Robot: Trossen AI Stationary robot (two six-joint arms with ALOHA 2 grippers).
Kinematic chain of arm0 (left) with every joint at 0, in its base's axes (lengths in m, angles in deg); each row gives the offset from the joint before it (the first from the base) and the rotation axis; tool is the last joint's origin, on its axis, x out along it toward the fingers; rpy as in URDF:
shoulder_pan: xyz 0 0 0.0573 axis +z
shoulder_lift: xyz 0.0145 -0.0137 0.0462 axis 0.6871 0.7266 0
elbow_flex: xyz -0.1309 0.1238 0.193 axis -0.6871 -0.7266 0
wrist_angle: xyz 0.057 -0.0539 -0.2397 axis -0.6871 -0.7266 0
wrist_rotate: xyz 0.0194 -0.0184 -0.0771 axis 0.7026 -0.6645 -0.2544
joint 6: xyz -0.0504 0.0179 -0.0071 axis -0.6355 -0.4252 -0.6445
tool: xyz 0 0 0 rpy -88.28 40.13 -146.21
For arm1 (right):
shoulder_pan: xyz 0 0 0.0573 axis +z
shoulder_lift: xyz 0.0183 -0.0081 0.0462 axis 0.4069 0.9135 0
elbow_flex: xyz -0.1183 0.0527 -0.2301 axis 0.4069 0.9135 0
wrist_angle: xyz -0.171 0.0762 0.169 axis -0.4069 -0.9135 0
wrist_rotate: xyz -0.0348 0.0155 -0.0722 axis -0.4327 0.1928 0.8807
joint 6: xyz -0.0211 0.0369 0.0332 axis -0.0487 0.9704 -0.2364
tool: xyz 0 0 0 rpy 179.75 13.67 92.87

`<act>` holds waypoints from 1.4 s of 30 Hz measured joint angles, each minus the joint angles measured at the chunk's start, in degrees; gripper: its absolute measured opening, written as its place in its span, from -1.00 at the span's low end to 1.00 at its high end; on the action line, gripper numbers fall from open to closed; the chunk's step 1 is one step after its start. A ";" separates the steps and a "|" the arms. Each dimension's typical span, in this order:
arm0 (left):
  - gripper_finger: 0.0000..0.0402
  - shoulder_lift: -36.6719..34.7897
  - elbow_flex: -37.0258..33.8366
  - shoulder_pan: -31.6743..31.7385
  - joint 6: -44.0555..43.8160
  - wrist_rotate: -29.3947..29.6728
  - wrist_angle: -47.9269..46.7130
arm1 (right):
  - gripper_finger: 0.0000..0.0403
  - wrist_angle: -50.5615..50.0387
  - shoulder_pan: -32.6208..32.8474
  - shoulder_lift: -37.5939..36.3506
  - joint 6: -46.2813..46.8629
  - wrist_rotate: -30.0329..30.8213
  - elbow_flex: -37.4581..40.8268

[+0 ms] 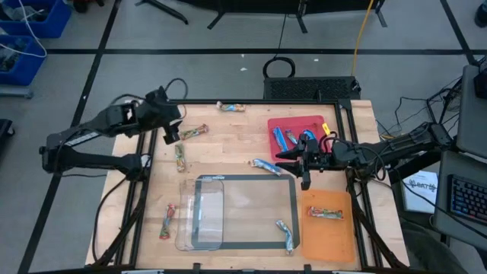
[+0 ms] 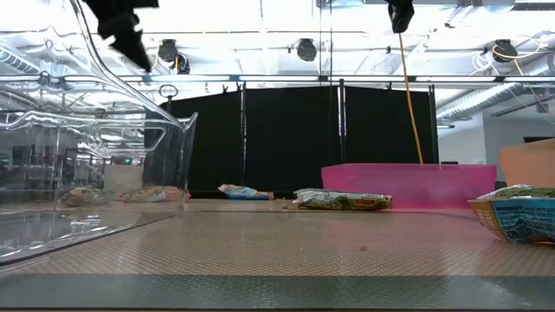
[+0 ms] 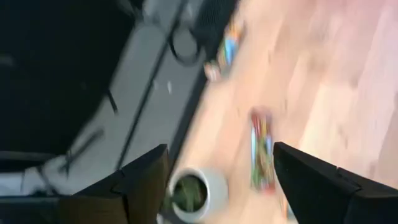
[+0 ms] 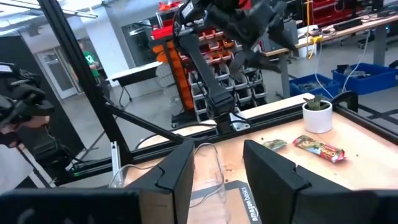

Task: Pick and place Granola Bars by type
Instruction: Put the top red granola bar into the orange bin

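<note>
Granola bars lie scattered on the wooden table: a red-orange one (image 1: 194, 132), a tan-green one (image 1: 180, 157), a blue one (image 1: 265, 164), others at the far edge (image 1: 232, 106) and near corners (image 1: 168, 221), (image 1: 286, 234). Blue bars (image 1: 281, 137) lie in the red tray (image 1: 313, 122); a red bar (image 1: 325, 213) lies on the orange tray (image 1: 335, 240). My left gripper (image 1: 169, 131) hovers open by the red-orange bar (image 3: 261, 149), touching nothing. My right gripper (image 1: 304, 166) hangs open and empty (image 4: 217, 174) at the red tray's near edge.
A clear plastic container (image 1: 202, 217) stands on a dark mat (image 1: 259, 183) in the table's middle. A small white pot with a plant (image 4: 318, 115) stands at the table's left far part, below my left gripper (image 3: 193, 190). The pink tray wall (image 2: 408, 180) rises on the right.
</note>
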 joint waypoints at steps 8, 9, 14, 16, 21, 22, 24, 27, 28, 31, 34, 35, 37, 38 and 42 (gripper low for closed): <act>0.50 6.76 0.00 6.70 0.59 -3.61 -4.43 | -0.35 -0.04 -0.97 0.00 0.01 -0.22 0.00; 0.50 7.57 0.00 7.23 0.78 -3.66 -4.43 | -0.35 -0.04 -0.97 0.00 0.01 -0.22 0.00; 0.50 11.55 0.00 9.27 0.96 -2.07 -4.45 | -0.35 -0.02 -0.97 0.00 1.51 -0.31 0.00; 0.50 13.15 0.00 10.07 1.42 -2.20 -4.45 | -0.35 -0.02 -0.97 0.00 1.63 -0.31 0.00; 0.50 17.99 0.00 11.39 1.50 -2.78 -4.41 | -0.35 0.24 -0.90 0.00 1.74 -0.35 0.00; 0.50 19.03 0.00 11.66 1.50 -3.90 -4.35 | -0.35 0.25 -0.90 0.00 1.74 -0.35 0.00; 0.50 21.13 0.00 12.22 1.34 -6.23 -4.28 | -0.35 0.25 -0.90 0.00 1.74 -0.35 0.00; 0.50 24.34 0.00 12.96 1.06 -9.32 -4.15 | -0.35 0.31 -0.90 0.00 1.74 -0.37 0.00; 0.50 25.37 0.00 13.24 1.02 -9.89 -4.03 | -0.35 0.31 -0.90 0.00 1.76 -0.37 0.00; 0.50 28.18 -0.02 13.97 1.13 -10.11 -3.75 | -0.35 0.31 -0.90 0.00 1.76 -0.52 0.00; 0.50 30.67 -0.04 15.22 2.02 -10.26 -2.81 | -0.35 0.35 -0.90 0.00 2.18 -0.55 0.00; 0.50 31.44 -0.04 15.66 2.16 -10.29 -2.32 | -0.35 0.35 -0.90 0.00 2.64 -0.55 0.00; 0.50 32.84 -0.04 16.81 2.19 -11.44 -1.50 | -0.35 0.35 -0.88 0.00 3.16 -0.56 0.00; 0.51 33.54 -0.04 17.36 2.18 -12.13 -1.09 | -0.35 0.35 -0.87 0.00 3.27 -0.58 0.00; 0.49 36.03 -0.04 18.91 2.64 -13.33 -0.76 | -0.35 0.37 -0.84 0.00 3.26 -1.65 0.00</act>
